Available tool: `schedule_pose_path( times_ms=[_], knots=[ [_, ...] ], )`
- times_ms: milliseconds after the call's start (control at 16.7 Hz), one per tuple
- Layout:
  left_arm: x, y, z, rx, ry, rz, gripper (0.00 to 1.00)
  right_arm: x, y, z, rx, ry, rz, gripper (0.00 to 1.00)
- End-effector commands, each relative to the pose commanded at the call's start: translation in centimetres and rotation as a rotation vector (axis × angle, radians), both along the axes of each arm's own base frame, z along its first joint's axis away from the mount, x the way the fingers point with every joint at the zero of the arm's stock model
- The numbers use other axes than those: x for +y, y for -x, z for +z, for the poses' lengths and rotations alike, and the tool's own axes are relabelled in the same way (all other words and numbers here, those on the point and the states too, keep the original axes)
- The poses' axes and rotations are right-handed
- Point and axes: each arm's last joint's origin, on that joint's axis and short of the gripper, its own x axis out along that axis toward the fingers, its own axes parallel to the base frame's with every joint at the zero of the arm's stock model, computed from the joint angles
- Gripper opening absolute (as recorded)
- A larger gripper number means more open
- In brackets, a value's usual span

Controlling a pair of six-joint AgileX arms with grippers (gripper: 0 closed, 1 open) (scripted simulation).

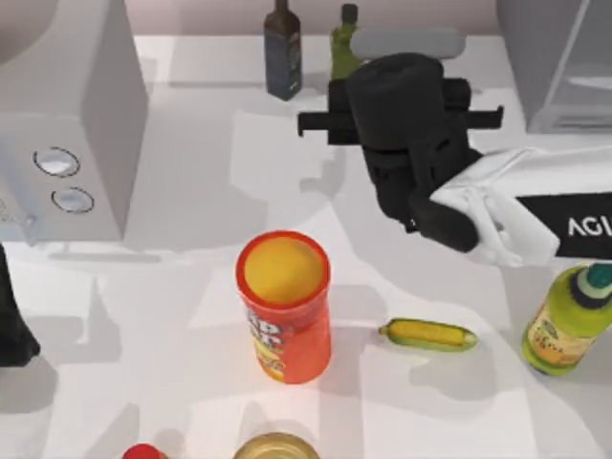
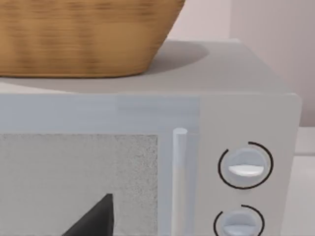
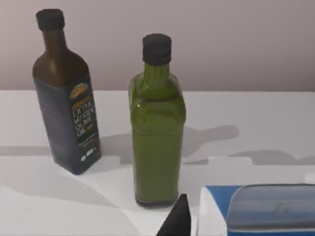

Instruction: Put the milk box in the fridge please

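Blue-and-white, the milk box (image 3: pixel 256 211) sits directly under the right gripper (image 1: pixel 406 120), just beside the green bottle (image 3: pixel 156 128); whether the fingers are apart or closed on it cannot be told. Just left of the green bottle stands the dark olive oil bottle (image 3: pixel 66 98). Right of the green bottle is the fridge (image 1: pixel 559 62). The left arm (image 1: pixel 14 316) is parked well left of it, by the microwave (image 2: pixel 246 128).

In the top view the right arm's wrist (image 1: pixel 406 120) covers its own gripper and all but the top of the green bottle (image 1: pixel 344 43). The fridge (image 1: pixel 559 62) is cut off by the upper right edge. In the right wrist view the milk box (image 3: pixel 258 211) runs off the lower edge, its lettering unseen. A red thing (image 1: pixel 143 451) and a round tin (image 1: pixel 277 447) are cropped at the top view's lower edge.
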Motion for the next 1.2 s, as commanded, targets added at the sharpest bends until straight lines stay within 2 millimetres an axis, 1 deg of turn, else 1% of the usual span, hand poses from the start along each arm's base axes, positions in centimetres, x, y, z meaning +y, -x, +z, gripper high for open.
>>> schedule_pose_path(
  times_ms=[60,360,480,660,780,900,1020,1080,1200],
  knots=[
    [0.0,0.0,0.0,0.0,0.0,0.0,1.0,0.1,0.0,0.5,-0.007,-0.008,0.001,0.0],
    [0.0,0.0,0.0,0.0,0.0,0.0,1.0,0.0,0.0,0.3,-0.005,-0.008,-0.002,0.0],
    [0.0,0.0,0.0,0.0,0.0,0.0,1.0,-1.2,-0.1,0.2,0.014,0.019,-0.017,0.0],
    [0.0,0.0,0.0,0.0,0.0,0.0,1.0,-4.8,0.5,0.7,0.054,0.053,-0.04,0.0],
    [0.0,0.0,0.0,0.0,0.0,0.0,1.0,-7.4,1.6,2.0,0.055,0.05,-0.041,0.0],
    [0.0,0.0,0.0,0.0,0.0,0.0,1.0,-10.3,3.3,4.0,0.028,0.029,-0.039,0.0],
    [0.0,0.0,0.0,0.0,0.0,0.0,1.0,-13.3,5.5,6.1,-0.019,-0.003,-0.038,0.0],
    [0.0,0.0,0.0,0.0,0.0,0.0,1.0,-14.6,6.7,6.6,-0.034,-0.014,-0.034,0.0],
    [0.0,0.0,0.0,0.0,0.0,0.0,1.0,-16.6,9.0,6.9,-0.052,-0.037,-0.022,0.0]
  ],
)
